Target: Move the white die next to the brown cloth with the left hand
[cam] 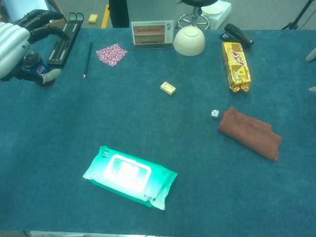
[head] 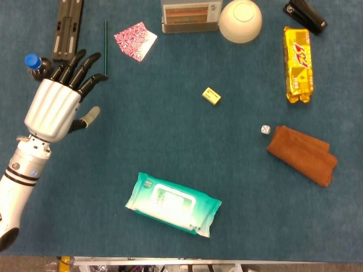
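Head view: straight down on tabletop. Chest view: lower, angled forward. Both share whole table (head: 170, 141).

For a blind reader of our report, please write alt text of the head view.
A small white die lies on the blue table just beside the left end of a folded brown cloth. Far to the left, the left robot hand is open and holds nothing. A green pack of wipes lies in front.
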Motion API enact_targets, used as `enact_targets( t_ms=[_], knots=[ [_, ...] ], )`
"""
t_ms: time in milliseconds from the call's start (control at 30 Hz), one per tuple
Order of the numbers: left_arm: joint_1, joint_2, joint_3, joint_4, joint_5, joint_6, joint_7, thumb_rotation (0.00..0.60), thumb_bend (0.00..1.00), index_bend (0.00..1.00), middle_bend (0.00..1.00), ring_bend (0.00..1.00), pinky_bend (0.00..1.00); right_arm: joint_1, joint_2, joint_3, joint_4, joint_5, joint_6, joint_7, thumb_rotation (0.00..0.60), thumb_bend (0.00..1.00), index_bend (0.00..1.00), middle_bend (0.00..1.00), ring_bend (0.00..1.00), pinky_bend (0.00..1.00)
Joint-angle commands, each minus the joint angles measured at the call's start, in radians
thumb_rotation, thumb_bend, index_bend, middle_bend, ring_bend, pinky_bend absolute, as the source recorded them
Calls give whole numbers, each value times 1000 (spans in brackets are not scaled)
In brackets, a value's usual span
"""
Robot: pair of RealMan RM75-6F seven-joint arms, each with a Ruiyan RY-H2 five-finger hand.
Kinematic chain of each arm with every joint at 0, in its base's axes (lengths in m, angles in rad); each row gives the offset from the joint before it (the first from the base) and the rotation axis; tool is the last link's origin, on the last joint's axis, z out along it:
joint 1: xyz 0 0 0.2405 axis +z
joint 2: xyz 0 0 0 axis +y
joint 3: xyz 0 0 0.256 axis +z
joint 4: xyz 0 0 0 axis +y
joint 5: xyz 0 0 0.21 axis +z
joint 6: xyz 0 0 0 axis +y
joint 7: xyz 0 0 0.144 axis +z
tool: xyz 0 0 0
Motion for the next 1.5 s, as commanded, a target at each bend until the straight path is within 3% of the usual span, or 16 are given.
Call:
enact_targets(
  t_ms=[33, 333, 500, 900, 1133, 1267, 1500],
  knots=[
    [1, -3, -1, 2, 2, -2, 4, 600, 261, 274, 103, 61, 235, -1, 0, 0, 1, 1, 0, 0, 600, 12, 382, 355, 276, 385],
    [19, 0, -3, -2, 14, 12, 13, 600, 261, 294, 127, 81, 248, -7, -2, -1, 3, -4, 8, 7, 600, 12, 382, 355, 276, 385],
    [51, -3, -15, -4, 15, 70, -5, 600, 260, 318, 157, 105, 269, -21, 2, -3, -7, -17, 35, 19, 600, 12, 382, 356, 276, 385],
    [169, 54, -36, -4, -66, 167, -116, 600, 261, 375, 225, 154, 347, -72, 25, -22, -84, -82, 140, 3, 600, 12, 389, 355, 277, 385],
    [249, 110, -5, -15, -98, 185, -123, 600, 260, 378, 247, 164, 358, -97, 29, -33, -127, -110, 186, -21, 600, 12, 389, 356, 278, 385],
    [286, 159, 41, -56, -130, 125, -77, 600, 261, 378, 304, 200, 380, -115, 35, -37, -154, -112, 213, -42, 600, 12, 390, 355, 278, 385],
    [332, 213, 49, -156, -127, 155, 7, 600, 261, 379, 314, 208, 389, -132, 50, -33, -175, -108, 236, -50, 600, 12, 390, 355, 278, 385]
  ],
)
